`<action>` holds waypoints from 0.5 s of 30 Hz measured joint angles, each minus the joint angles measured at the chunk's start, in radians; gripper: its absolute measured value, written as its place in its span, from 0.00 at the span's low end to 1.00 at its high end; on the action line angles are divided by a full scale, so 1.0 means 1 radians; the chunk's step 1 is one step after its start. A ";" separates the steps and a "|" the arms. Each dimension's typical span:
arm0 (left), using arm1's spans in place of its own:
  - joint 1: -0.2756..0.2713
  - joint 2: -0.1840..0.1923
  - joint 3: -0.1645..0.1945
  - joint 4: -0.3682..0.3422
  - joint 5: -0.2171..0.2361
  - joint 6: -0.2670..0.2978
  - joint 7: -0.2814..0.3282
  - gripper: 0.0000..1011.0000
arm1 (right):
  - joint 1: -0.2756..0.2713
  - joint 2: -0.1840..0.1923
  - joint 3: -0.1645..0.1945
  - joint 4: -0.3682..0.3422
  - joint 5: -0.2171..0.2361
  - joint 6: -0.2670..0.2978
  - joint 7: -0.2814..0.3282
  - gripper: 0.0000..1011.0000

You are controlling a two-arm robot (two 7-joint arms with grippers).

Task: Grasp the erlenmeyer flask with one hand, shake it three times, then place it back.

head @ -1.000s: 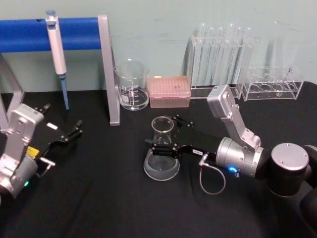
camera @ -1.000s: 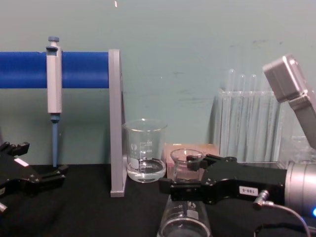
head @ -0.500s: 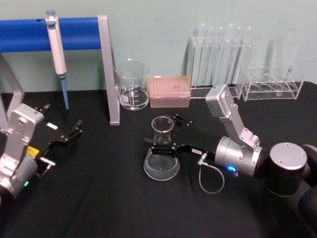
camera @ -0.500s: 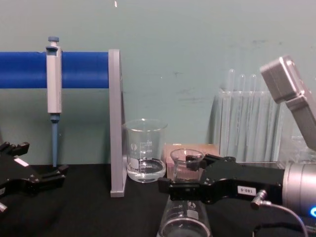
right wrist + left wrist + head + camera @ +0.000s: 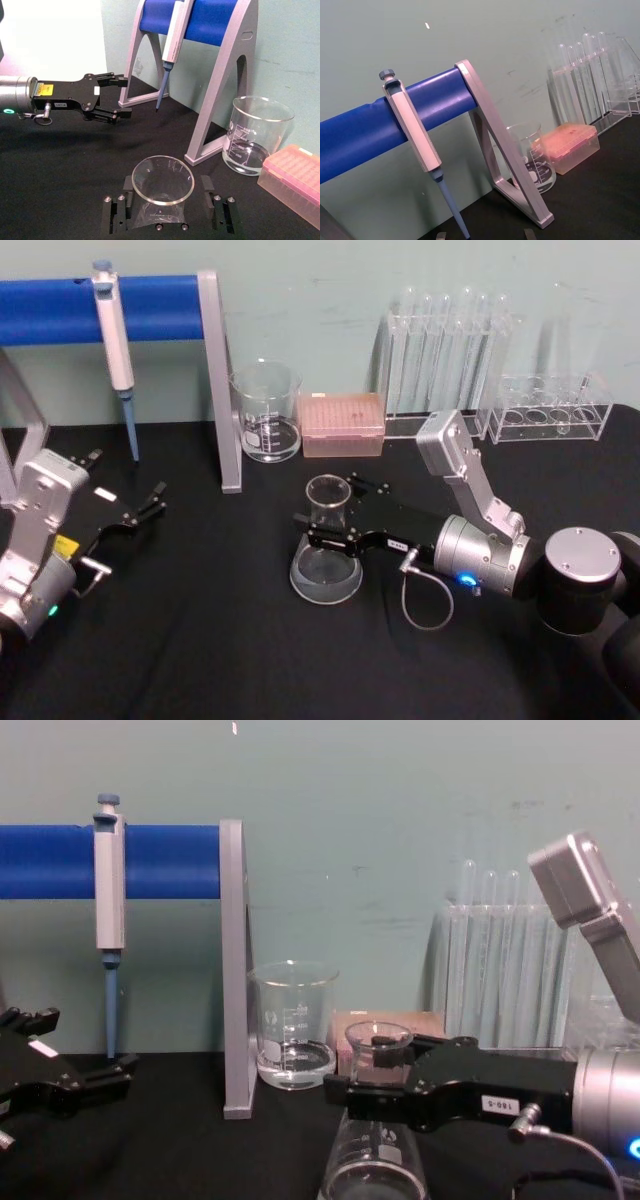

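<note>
You had the right end effector (image 5: 328, 506) around the thin neck of the flask (image 5: 325, 578), which stood on the black counter (image 5: 200, 640). I could not tell if it was squeezing or loose, or if any shakes were done. The flask was clear, smooth glass with a wide round bottom. Your left end effector (image 5: 127, 95) sat off to the left, spread apart and empty.

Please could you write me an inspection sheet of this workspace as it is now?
Surface: black cloth, no spill seen.
Job's things: erlenmeyer flask upright, base on the cloth.
Clutter: beaker, pink tip box, two test tube racks at the back; pipette hanging on blue stand.
Grippers: right gripper around the flask's neck; left gripper open, parked at left.
Cables: grey cable loop at the right wrist.
Surroundings: green wall; nothing else seen.
</note>
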 joint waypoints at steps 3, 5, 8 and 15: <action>0.000 0.000 0.000 0.000 0.000 0.000 0.000 0.99 | 0.000 0.000 0.000 0.000 0.000 0.000 0.000 0.76; 0.000 0.000 0.000 0.000 0.000 0.000 0.000 0.99 | 0.000 0.000 0.000 0.000 0.001 0.000 0.000 0.73; 0.000 0.000 0.000 0.000 0.000 0.000 0.000 0.99 | -0.001 0.000 0.000 0.000 0.001 0.000 0.001 0.61; 0.000 0.000 0.000 0.000 0.000 0.000 0.000 0.99 | -0.001 0.000 0.000 0.000 0.002 0.001 0.001 0.45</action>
